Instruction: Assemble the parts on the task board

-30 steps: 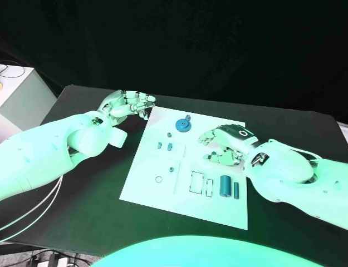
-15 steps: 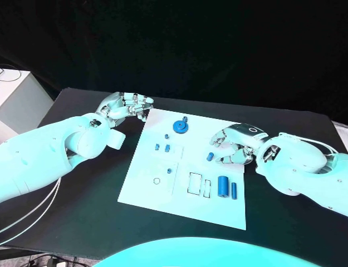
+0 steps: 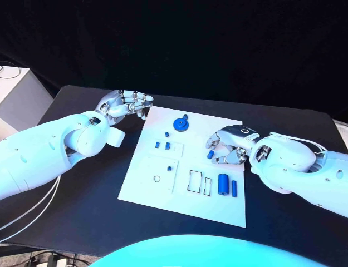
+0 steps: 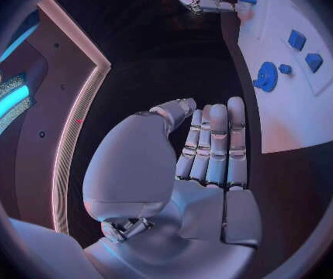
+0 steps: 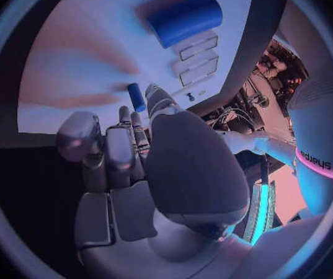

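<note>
A white board (image 3: 162,183) is lying in the middle of a black surface (image 3: 86,211), with two white robot arms reaching in, one from each side.

The left hand (image 3: 128,104) is hovering at the board's far left corner. Its fingers (image 4: 216,142) are lying straight and close together, side by side, and are holding nothing.

The right hand (image 3: 226,146) is sitting over the right side of the board. Its fingers (image 5: 128,146) are curling inward and holding nothing, with one small blue peg (image 3: 211,154) (image 5: 136,96) lying on the white plate just beyond the fingertips.

Counting the blue pieces on the board: one round gear (image 3: 180,125) is sitting near the far edge, with one small blue stud (image 3: 186,117) just beyond it. Below the gear, three small blue pieces are grouped together: one (image 3: 167,134) nearer the gear and two (image 3: 163,146) side by side. One more tiny blue piece (image 3: 170,167) is sitting near the board's centre. Towards the near right, one thick blue cylinder (image 3: 224,183) is lying beside one thinner blue rod (image 3: 234,187), the two close together and parallel.

Just left of the cylinder, two empty rectangular slots (image 3: 199,182) are showing in the board, and one small ring outline (image 3: 157,179) is lying further left.
</note>
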